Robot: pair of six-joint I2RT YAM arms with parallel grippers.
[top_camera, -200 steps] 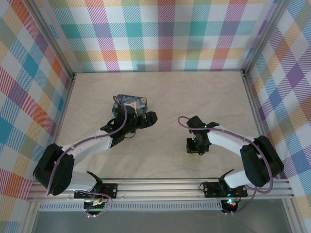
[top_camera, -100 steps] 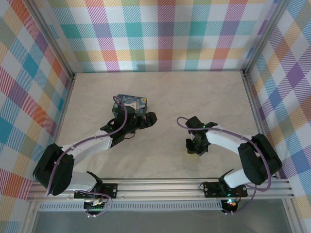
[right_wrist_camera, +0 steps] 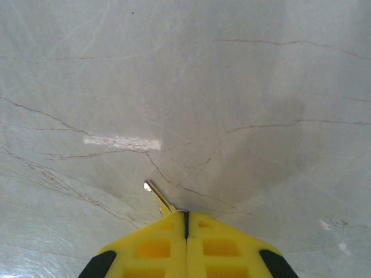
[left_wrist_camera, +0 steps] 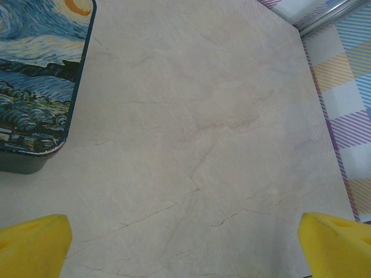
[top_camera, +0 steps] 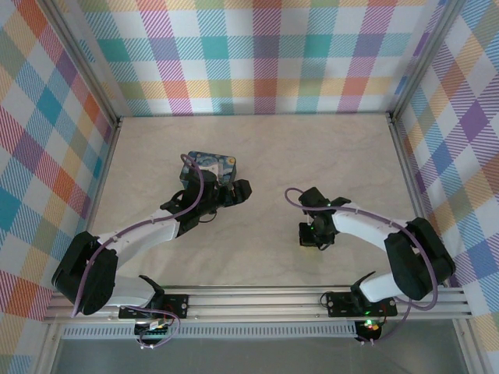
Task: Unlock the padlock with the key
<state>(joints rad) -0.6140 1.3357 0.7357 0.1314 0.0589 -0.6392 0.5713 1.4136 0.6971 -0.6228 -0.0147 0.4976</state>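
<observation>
My right gripper [right_wrist_camera: 186, 214] is shut on the key [right_wrist_camera: 157, 197], whose thin silvery shaft sticks out to the upper left of the yellow fingertips, just above the marble table. From above, the right gripper [top_camera: 313, 235] sits low over the table, right of centre. My left gripper [top_camera: 227, 192] is open beside the starry-night box [top_camera: 209, 165]. In the left wrist view its yellow fingertips [left_wrist_camera: 35, 243] stand wide apart with bare table between them, and the box [left_wrist_camera: 35, 87] lies at the upper left. The padlock is hidden.
Plaid walls and aluminium rails [top_camera: 405, 156] close in the marble table [top_camera: 312, 156] at the back and both sides. The wall's foot also runs along the right of the left wrist view [left_wrist_camera: 342, 87].
The right gripper has shifted very slightly over the table. The left arm and the box have not moved.
</observation>
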